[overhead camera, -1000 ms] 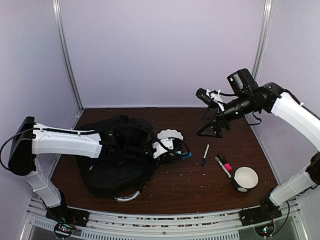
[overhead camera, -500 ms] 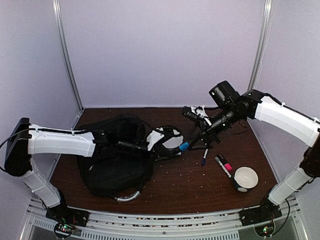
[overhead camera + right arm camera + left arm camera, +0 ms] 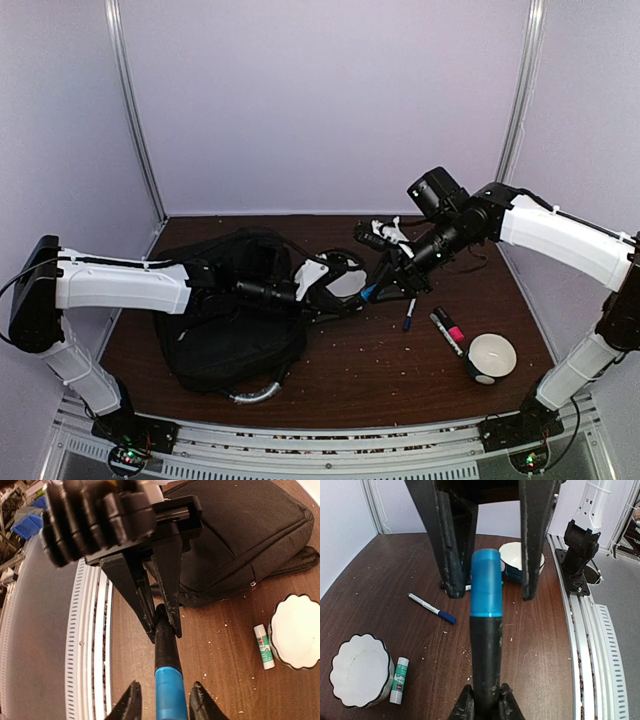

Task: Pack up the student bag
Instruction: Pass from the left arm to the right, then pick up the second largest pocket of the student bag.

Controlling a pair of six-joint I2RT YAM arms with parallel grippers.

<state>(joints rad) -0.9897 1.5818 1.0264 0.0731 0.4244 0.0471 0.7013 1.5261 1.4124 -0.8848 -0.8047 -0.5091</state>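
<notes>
Black-bodied, blue-capped marker (image 3: pixel 486 630) held in mid-air between my two grippers, just right of the student bag (image 3: pixel 230 320).

My left gripper (image 3: pixel 485 707) pinches its black end. My right gripper (image 3: pixel 165 700) straddles the cap, with gaps on both sides. The bag lies on the table's (image 3: pixel 350 385) left half, with bare wood front-centre. I count one scalloped white bowl (image 3: pixel 492 355), one smooth-rimmed white bowl, two pens, one pink-capped marker (image 3: pixel 450 330) and one glue stick (image 3: pixel 264 646).

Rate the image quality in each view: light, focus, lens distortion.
Top external: soft even light, no hard shadows; the frame poles bow, so the wide lens bends the edges. Left wrist: the blue-capped marker is slightly soft, mild sheen on the table. Right wrist: the left gripper looms near and slightly soft; the student bag reads sharper.
</notes>
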